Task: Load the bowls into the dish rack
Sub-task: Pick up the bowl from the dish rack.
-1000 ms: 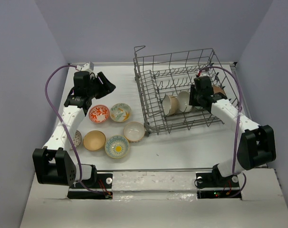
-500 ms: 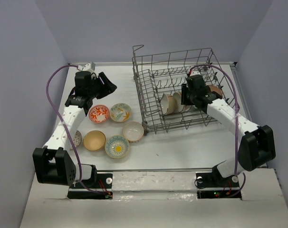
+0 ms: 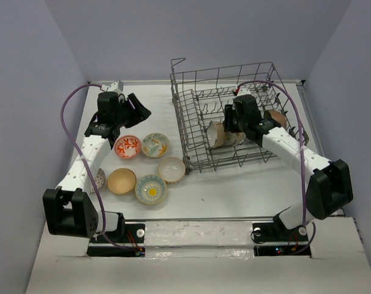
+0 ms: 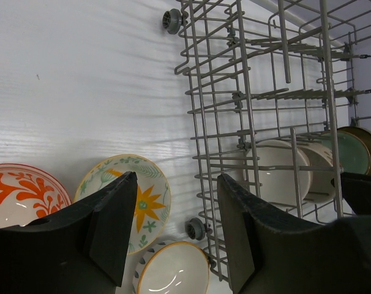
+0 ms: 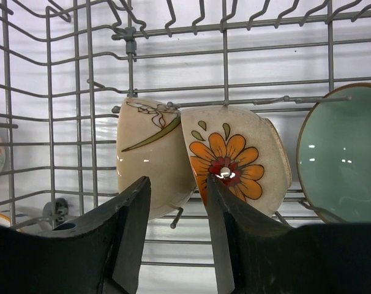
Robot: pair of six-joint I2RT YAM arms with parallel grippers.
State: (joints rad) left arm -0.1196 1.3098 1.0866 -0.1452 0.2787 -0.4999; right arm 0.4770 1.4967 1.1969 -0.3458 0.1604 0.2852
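The grey wire dish rack stands at the back right. Two cream bowls stand on edge inside it, one with a green leaf and one with an orange flower, beside a teal bowl. My right gripper hangs inside the rack, open just in front of the two cream bowls, with nothing between its fingers. Several bowls lie on the table: red-orange, floral, white, tan and blue-rimmed. My left gripper hovers open behind them, holding nothing.
A small patterned bowl is half hidden under my left arm. The rack's left wall and its grey wheel stand close to the white bowl. Purple cables loop off both arms. Grey walls close in the table on three sides.
My right gripper has moved left inside the rack, from just right of its middle to over the two cream bowls, and its jaws have widened. The left arm has not moved.
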